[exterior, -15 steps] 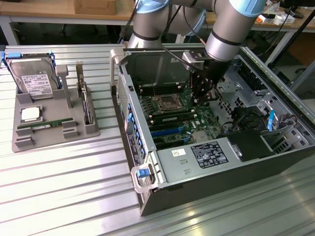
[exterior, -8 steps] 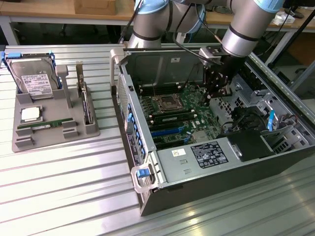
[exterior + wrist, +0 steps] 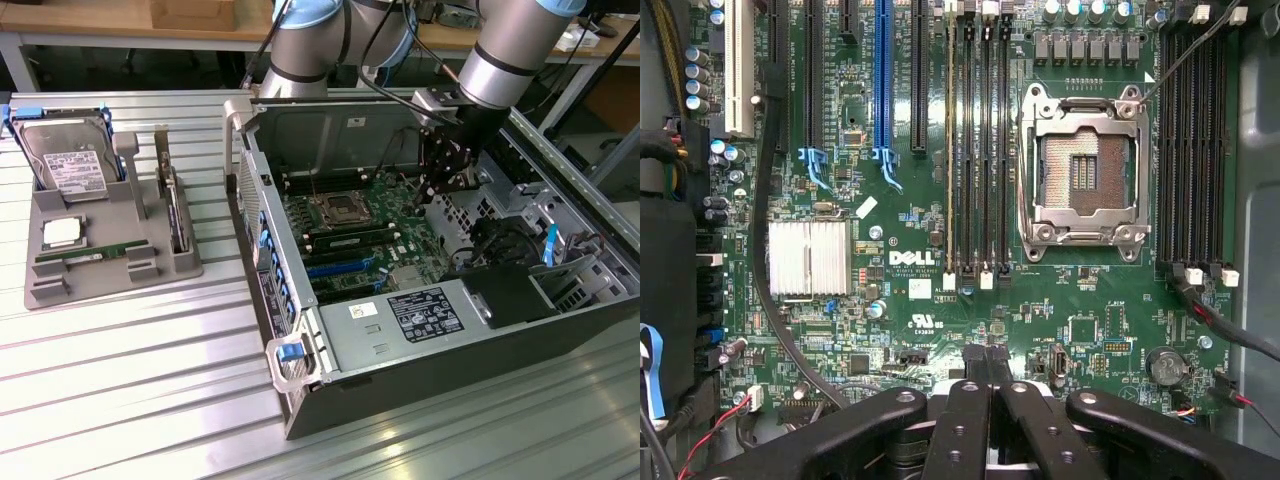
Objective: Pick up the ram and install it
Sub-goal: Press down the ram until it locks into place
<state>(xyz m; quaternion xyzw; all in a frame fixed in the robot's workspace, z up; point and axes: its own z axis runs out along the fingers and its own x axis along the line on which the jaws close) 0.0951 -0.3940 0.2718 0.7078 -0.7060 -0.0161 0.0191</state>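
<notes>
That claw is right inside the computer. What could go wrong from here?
The shut gripper hangs over the motherboard; a careless descent could knock parts. The open processor socket lies bare nearby, easy to damage. A black cable crosses the board and might snag the arm.

I count, at the exterior view's left: one grey holder [image 3: 150,265] with one hard drive [image 3: 68,160], one processor chip [image 3: 62,233], one ram [image 3: 85,257]. At its right: one open computer case [image 3: 430,388], one motherboard [image 3: 920,225], one empty processor socket [image 3: 1082,175].
</notes>
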